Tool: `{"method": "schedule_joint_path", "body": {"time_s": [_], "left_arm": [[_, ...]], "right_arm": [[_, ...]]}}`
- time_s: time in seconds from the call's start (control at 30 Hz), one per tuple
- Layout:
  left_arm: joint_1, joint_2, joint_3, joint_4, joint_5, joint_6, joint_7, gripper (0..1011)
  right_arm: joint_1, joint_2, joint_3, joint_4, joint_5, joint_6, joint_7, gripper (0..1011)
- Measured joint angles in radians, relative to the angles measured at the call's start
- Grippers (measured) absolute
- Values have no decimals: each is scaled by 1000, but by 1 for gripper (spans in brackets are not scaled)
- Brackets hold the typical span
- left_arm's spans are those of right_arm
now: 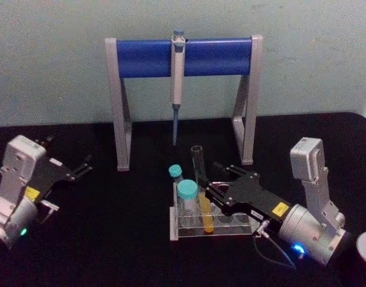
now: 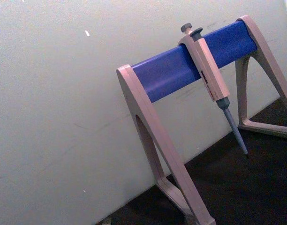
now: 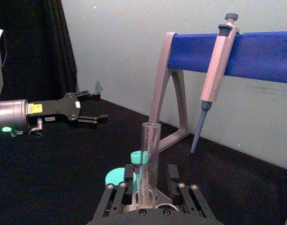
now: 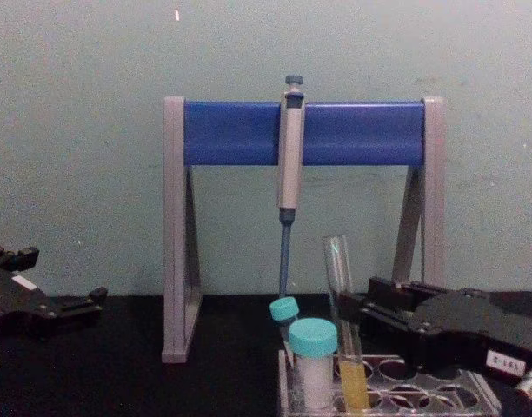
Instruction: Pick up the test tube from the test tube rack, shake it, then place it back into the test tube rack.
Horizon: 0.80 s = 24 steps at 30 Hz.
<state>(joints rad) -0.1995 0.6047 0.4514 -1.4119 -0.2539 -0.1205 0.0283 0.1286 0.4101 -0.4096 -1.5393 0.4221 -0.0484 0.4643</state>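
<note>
The test tube [image 1: 202,190] stands between the opening fingers of the right end effector [image 1: 210,192], its base seated in the test tube rack [image 1: 182,230]. It should stay in the rack as the fingers open, clear of the teal-capped tubes [image 1: 186,197] beside. The left end effector [image 1: 84,166] is parked open, well apart.

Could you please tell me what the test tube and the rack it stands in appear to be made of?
The test tube looks like clear, glossy glass: the wall shows through it, and yellow-orange liquid shows low down. The test tube rack seems to be clear plastic in a greyish frame, though acrylic cannot be told from other plastics.
</note>
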Motion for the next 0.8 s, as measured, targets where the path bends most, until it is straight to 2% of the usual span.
{"method": "schedule_joint_path", "body": {"time_s": [0.07,0.1,0.2,0.23,0.27,0.33,0.4,0.57,0.67,0.8], "left_arm": [[0,0,0,0,0,0,0,1001],[0,0,0,0,0,0,0,1001],[0,0,0,0,0,0,0,1001],[0,0,0,0,0,0,0,1001],[0,0,0,0,0,0,0,1001],[0,0,0,0,0,0,0,1001],[0,0,0,0,0,0,0,1001],[0,0,0,0,0,0,0,1001],[0,0,0,0,0,0,0,1001],[0,0,0,0,0,0,0,1001]], "right_arm": [[0,0,0,0,0,0,0,488],[0,0,0,0,0,0,0,547],[0,0,0,0,1,0,0,603],[0,0,0,0,1,0,0,670],[0,0,0,0,1,0,0,670],[0,0,0,-1,1,0,0,767],[0,0,0,-1,1,0,0,799],[0,0,0,-1,2,0,0,958],[0,0,0,-1,2,0,0,1000],[0,0,0,-1,2,0,0,1000]]}}
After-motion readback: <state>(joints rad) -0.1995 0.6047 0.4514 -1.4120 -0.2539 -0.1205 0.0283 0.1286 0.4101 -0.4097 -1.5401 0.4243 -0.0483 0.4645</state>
